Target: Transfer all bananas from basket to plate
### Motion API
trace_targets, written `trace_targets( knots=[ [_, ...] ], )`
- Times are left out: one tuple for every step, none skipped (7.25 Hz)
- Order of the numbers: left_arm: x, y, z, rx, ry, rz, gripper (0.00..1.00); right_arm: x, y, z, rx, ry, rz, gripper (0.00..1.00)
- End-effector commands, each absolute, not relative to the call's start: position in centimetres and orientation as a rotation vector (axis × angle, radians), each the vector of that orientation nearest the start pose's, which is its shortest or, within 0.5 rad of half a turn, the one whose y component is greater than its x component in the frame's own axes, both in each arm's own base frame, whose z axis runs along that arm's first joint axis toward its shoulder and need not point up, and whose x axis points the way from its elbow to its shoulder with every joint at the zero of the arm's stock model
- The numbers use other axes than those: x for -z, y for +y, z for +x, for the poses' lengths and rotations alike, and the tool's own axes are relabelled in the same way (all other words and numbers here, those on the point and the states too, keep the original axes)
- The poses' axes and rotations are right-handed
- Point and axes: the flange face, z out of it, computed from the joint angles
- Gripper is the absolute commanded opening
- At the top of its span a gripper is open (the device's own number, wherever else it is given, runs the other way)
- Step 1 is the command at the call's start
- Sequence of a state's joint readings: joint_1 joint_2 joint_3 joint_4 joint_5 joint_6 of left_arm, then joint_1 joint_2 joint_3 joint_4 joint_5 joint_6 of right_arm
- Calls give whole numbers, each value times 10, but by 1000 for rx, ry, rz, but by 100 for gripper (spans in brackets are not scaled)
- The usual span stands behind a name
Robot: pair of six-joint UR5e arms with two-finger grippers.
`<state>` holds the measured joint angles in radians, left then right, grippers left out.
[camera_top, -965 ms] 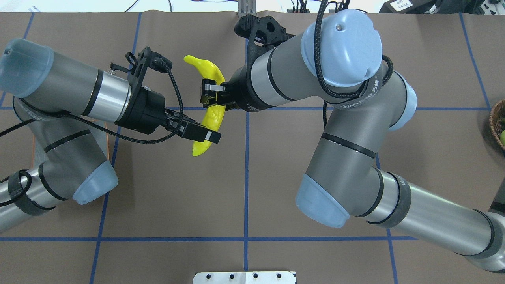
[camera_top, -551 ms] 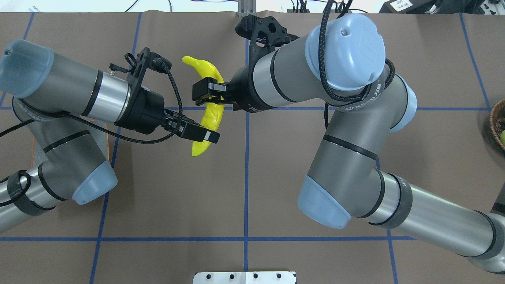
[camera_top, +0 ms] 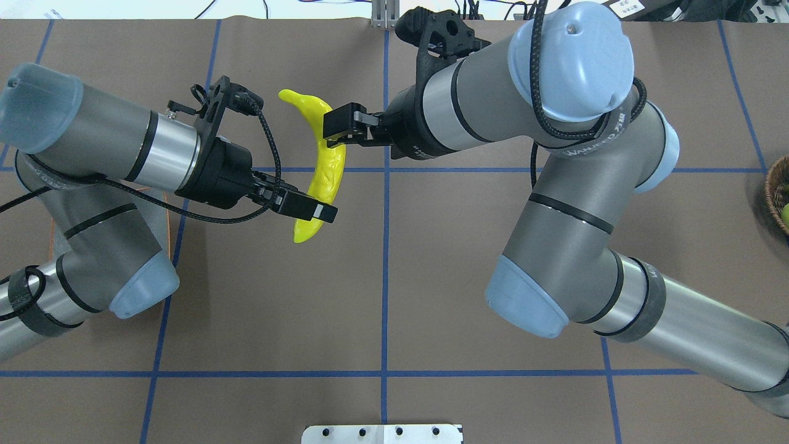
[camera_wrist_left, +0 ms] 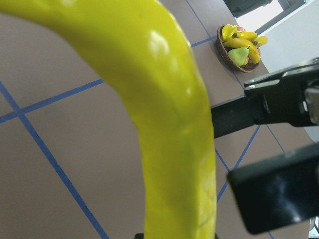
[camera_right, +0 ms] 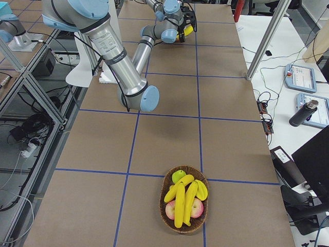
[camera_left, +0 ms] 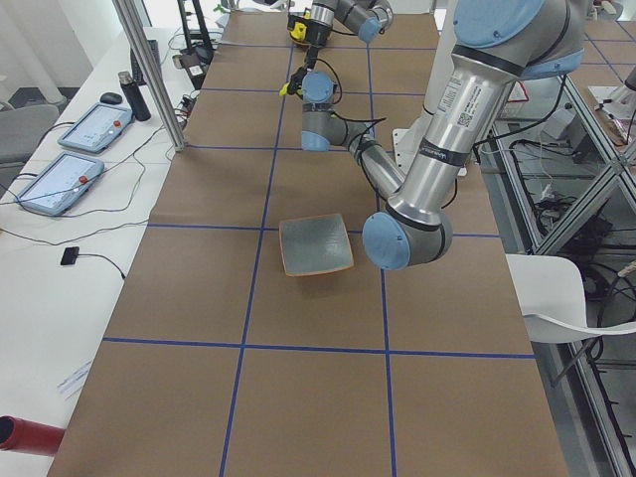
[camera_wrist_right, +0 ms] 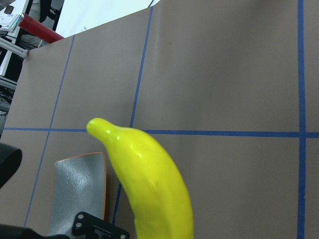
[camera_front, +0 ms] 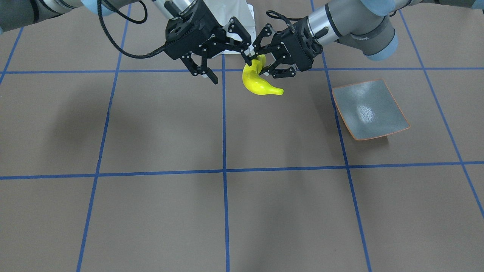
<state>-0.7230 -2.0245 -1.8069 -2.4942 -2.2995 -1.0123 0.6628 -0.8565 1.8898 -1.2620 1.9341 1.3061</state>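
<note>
roughly fore-aft banana [camera_top: 328,171] (tips leftward)

On my left wrist feed the banana [camera_wrist_left: 169,124] fills the frame, soft from closeness, with both ends cut off by the edges. Up and right of it, the basket [camera_wrist_left: 227,54] is small, but I can make out bananas and a green pear in it. Overhead, the left claw [camera_top: 311,213] covers the banana's lower stretch, so its under finger is hidden from me. The basket, far right of the banana, is sliced by the frame edge. On the right wrist feed the plate [camera_wrist_right: 79,189], lower left of the banana, runs off the bottom.
</note>
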Motion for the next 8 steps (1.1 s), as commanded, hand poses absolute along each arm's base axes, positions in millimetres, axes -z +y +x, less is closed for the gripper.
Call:
trace_targets(
  knots=[
    [-222,-416,366,-433,1522,431,0,-116,-483,-366,-100,-1229,331,100],
    [-239,-409,355,-422,1507,417,0,-131,-504,-342,-89,-1162,324,100],
    [-257,-396,339,-407,1490,400,0,-148,-522,-328,-70,-1087,329,100],
    [-281,-382,310,-377,1463,389,0,-172,-539,-317,-50,-1012,326,100],
    [-302,-372,286,-344,1433,373,0,-206,-549,-295,-16,-960,336,100],
    [-315,-373,279,-323,1412,364,0,-227,-557,-270,-1,-949,325,100],
    [-325,-373,274,-309,1398,353,0,-245,-560,-254,5,-941,318,100],
    [-344,-372,264,-281,1369,335,0,-260,-566,-234,27,-926,328,100]
  ],
)
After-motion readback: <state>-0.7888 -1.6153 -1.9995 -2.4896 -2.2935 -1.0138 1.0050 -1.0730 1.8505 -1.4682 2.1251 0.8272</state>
